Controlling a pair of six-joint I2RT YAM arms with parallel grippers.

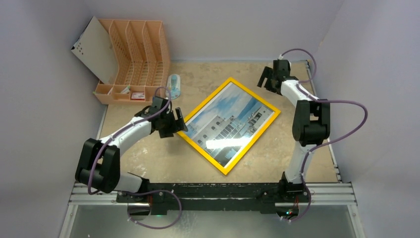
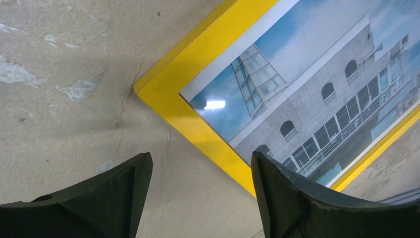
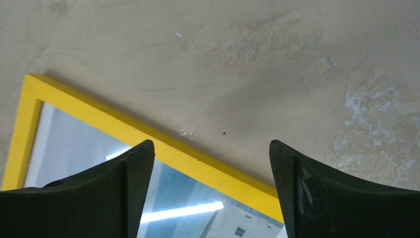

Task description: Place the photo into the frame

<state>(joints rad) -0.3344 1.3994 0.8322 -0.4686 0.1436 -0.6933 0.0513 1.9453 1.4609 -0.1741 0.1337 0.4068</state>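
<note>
Partly glare-washed photo [image 1: 237, 111] in frame [image 1: 202, 153], rack [image 1: 138, 54] contents unclear

Quick count: one yellow frame [image 2: 163, 89], one photo [image 1: 230, 121] in it, one orange file rack [image 1: 141, 54] at the desk's far-left corner, one pale perforated board [image 1: 94, 49] leaning beside it, one small light-blue thing [image 1: 174, 83] nearby, and two grippers: left gripper [image 2: 200, 161], right gripper [image 3: 210, 146].

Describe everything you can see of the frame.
The frame is a large rectangle with a narrow bright yellow rim and a glossy pane catching glare. It lies flat, face up, diagonally on the table, the photo showing behind the pane. The open left gripper hovers by its left corner, the right gripper near its far corner; neither seems to touch it.
</note>
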